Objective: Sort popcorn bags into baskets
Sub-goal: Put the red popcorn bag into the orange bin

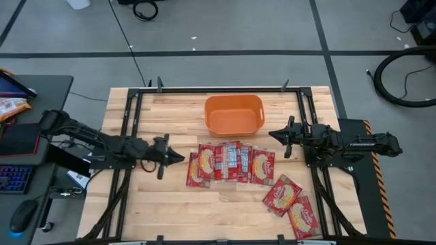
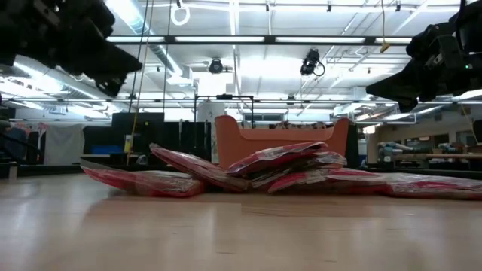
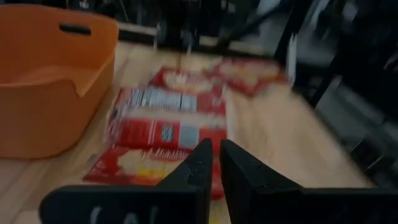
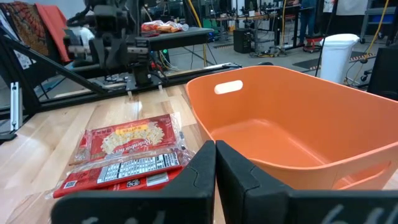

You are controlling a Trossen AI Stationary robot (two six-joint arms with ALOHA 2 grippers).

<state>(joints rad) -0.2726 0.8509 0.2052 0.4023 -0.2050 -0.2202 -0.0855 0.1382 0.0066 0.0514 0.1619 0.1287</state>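
Several flat red popcorn bags (image 1: 228,163) lie overlapping in a row at the table's middle, and two more bags (image 1: 289,203) lie near the front right. The orange basket (image 1: 234,113) stands empty behind the row. My left gripper (image 1: 178,157) is shut and empty, above the table just left of the row; its wrist view shows the bags (image 3: 165,124) ahead of its fingers (image 3: 214,158). My right gripper (image 1: 274,134) is shut and empty, in the air right of the basket (image 4: 298,130).
Black frame rails (image 1: 129,122) run along the table's left, right and far sides. Bare wood lies in front of the row of bags and left of it. A desk with a keyboard (image 1: 13,180) stands beyond the left edge.
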